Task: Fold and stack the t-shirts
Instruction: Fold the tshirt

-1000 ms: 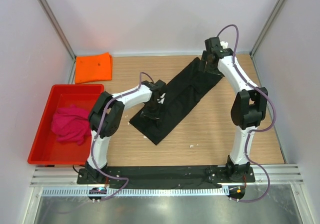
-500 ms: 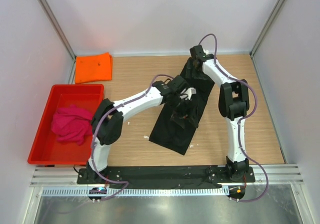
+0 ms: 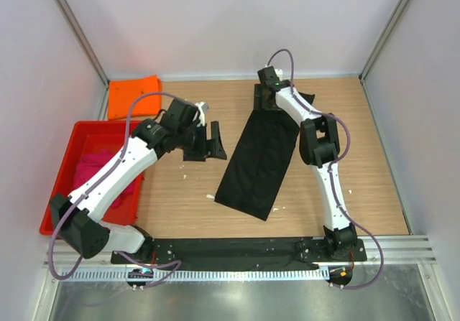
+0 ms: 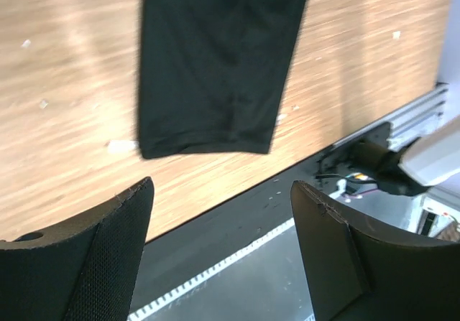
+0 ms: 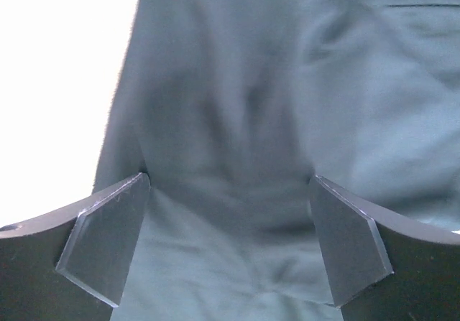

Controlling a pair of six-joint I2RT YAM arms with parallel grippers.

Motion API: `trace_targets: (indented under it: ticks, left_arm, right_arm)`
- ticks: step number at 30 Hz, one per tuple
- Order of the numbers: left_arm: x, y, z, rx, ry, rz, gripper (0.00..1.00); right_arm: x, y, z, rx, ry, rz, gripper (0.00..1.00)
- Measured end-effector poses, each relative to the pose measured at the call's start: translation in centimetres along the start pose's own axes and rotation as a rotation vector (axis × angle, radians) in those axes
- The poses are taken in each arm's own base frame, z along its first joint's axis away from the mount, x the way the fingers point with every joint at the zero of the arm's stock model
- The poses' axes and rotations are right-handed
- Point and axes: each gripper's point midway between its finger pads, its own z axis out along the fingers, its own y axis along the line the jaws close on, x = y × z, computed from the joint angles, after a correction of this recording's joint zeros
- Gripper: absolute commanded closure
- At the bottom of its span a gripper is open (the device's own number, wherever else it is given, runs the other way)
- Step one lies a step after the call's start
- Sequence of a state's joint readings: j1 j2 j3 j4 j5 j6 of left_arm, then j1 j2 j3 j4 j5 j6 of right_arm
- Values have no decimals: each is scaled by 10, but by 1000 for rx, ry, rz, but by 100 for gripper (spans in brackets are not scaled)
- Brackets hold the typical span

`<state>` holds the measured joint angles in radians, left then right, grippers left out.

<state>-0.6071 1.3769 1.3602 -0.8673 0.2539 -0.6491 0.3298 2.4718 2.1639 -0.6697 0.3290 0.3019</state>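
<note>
Overhead view: the black t-shirt lies on the tabletop at centre frame. It is folded into a long narrow strip that runs diagonally from upper right to lower left. The cloth lies flat along most of its length, and its lower end is squared off.

Left hand: open, jaws spread, nothing between them. It sits over bare wood just left of the strip and apart from it. In the left wrist view both fingers stand wide at the bottom of the frame. The strip's squared end is at upper centre, well clear of them.

Right hand: open, at the upper end of the strip. In the right wrist view its fingers are spread wide with black cloth filling the space between them. Whether the fingers touch the cloth cannot be told.

The orange t-shirt lies folded flat at the upper left corner of the tabletop. The magenta t-shirt lies bunched inside the red tray at left frame, partly hidden by the left arm.
</note>
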Motion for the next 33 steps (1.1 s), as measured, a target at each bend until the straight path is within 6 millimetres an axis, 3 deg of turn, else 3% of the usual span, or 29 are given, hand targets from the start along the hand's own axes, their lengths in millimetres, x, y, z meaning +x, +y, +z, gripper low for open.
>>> trace_targets:
  ticks: [8,11,16,18,21,23,27,30,33]
  left_arm:
    - [45,59,0,-123,45,-72,23]
    - [59,68,2,-126,61,-80,23]
    - [72,73,5,-121,91,-81,23]
    - [75,74,7,-115,100,-79,23]
    - [86,77,16,-91,128,-83,25]
    - [101,81,23,-75,171,-99,27]
    - [127,85,31,-40,262,-139,34]
    - [138,83,38,-3,301,-180,39]
    - [146,78,44,44,328,-234,44]
  right_arm:
    - [3,96,-11,-148,-81,-154,0]
    - [10,130,-23,-200,-107,-229,0]
    - [6,157,-49,-234,-142,-271,0]
    - [1,154,-61,-225,-145,-248,0]
    - [-15,133,-93,-213,-144,-177,0]
    - [-25,113,-127,-237,-134,-125,0]
    - [-40,73,-207,-315,-138,-8,16]
    - [-14,34,-253,-343,-100,48,25]
    - [57,9,-270,-381,18,78,35]
